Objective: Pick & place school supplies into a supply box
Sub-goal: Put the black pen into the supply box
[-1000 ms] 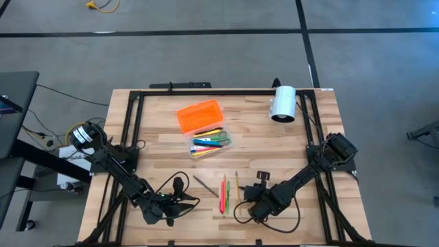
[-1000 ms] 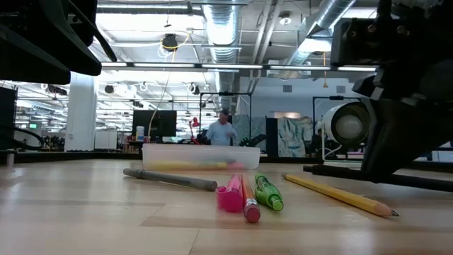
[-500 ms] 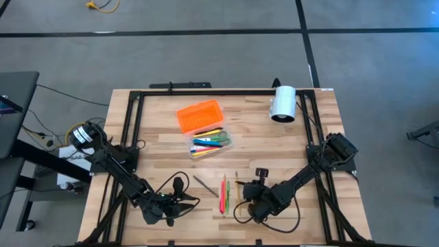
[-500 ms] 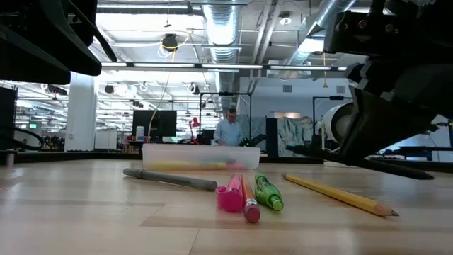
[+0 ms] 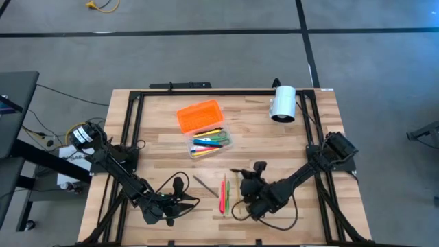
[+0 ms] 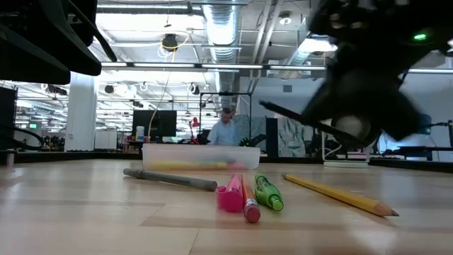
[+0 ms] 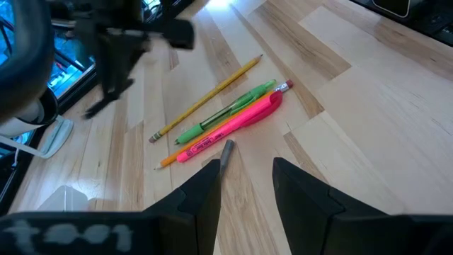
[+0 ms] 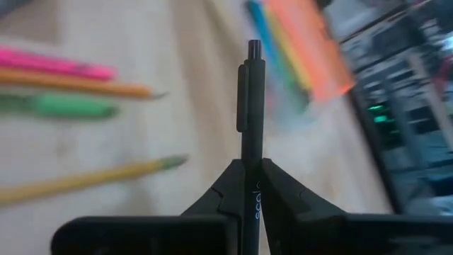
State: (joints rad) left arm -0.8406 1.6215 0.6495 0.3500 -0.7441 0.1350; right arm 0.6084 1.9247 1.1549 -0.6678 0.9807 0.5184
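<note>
My right gripper (image 5: 245, 180) is shut on a black pen (image 8: 252, 92) above the loose school supplies near the table's front edge. These are a grey pen (image 5: 204, 185), a pink pen (image 5: 222, 194), an orange pencil (image 6: 246, 198), a green pen (image 6: 269, 193) and a yellow pencil (image 6: 340, 195), all lying flat on the wood. The supply box (image 5: 210, 142) stands open farther back with several pens inside. Its orange lid (image 5: 200, 115) lies beside it. My left gripper (image 7: 244, 166) waits open at the front left, just short of the grey pen's end (image 7: 226, 149). My right gripper pinches the black pen's barrel (image 8: 252, 178) between its two fingers. The pen runs along the fingers and sticks out ahead of them, clip end (image 8: 244, 95) forward. The fingers slant down toward the table's far left. The pen is lifted clear of the table.
A white cylinder (image 5: 282, 103) lies at the back right. A black frame (image 5: 206, 92) runs along the table's far edge and down both sides. Bare wood lies between the loose pens and the box. A person (image 6: 226, 131) stands far off in the room.
My right gripper has turned at the wrist and shifted slightly toward the table's left while staying shut on the black pen. The pen was low and nearly level over the table. It has swung up and round, and it now points toward the supply box.
</note>
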